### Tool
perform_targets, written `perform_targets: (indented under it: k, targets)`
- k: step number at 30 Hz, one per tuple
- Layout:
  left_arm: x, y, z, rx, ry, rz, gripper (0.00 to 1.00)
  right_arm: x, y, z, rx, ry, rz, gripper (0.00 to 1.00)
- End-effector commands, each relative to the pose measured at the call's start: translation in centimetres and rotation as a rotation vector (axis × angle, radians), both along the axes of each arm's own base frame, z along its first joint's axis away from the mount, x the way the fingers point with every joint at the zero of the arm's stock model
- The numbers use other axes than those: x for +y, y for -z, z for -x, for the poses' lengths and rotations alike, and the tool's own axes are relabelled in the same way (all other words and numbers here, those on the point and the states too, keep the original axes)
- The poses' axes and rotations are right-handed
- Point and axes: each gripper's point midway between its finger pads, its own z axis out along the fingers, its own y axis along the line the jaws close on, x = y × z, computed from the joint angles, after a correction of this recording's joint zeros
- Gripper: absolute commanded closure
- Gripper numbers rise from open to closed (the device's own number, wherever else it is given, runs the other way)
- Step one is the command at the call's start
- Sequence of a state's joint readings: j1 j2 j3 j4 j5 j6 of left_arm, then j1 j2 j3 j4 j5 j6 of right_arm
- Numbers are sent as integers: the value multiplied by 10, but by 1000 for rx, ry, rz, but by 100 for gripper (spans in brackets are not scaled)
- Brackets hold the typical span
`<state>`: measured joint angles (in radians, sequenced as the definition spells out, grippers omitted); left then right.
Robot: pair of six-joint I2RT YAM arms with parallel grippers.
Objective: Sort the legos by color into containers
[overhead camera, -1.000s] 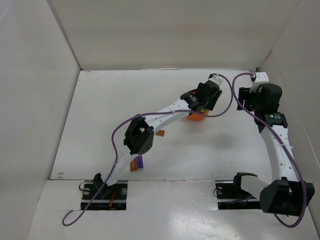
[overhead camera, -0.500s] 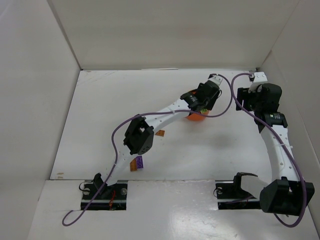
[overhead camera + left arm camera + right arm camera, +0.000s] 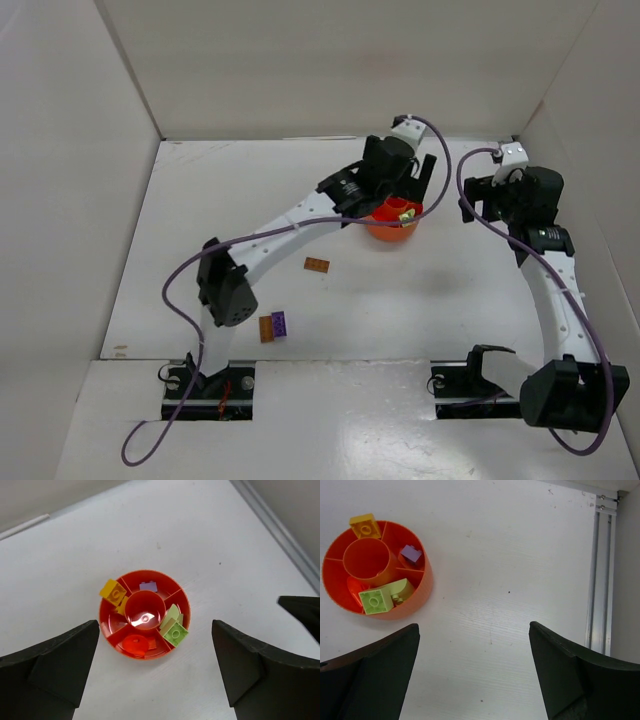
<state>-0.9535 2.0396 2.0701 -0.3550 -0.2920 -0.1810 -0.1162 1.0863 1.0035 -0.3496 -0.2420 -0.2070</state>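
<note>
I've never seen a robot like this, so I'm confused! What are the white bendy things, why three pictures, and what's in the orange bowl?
Those are two robot arms bolted to a table. Each ends in a gripper: two fingers that pinch. The big picture looks down from above. The other two come from cameras on the wrists, so the dark shapes at their sides are fingers. The left gripper hovers over the orange dish; the right gripper is off to its side. Both are open, holding nothing. In the dish lie a yellow brick, a purple brick and pale green bricks, each colour in its own pocket. Two brown-orange bricks and a loose purple brick lie on the table.
</note>
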Motion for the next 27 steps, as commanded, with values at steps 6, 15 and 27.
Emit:
perform_targets:
  k: [6, 15, 27]
  targets:
    - [115, -15, 45, 126, -216, 214, 0, 74, -19, 1, -76, -195, 144, 1]
    - [264, 67, 135, 361, -728, 374, 0, 248, 46, 66, 110, -504, 20, 1]
    - [373, 88, 205, 442, -1181, 575, 0, 423, 125, 172, 348, -584, -43, 5]
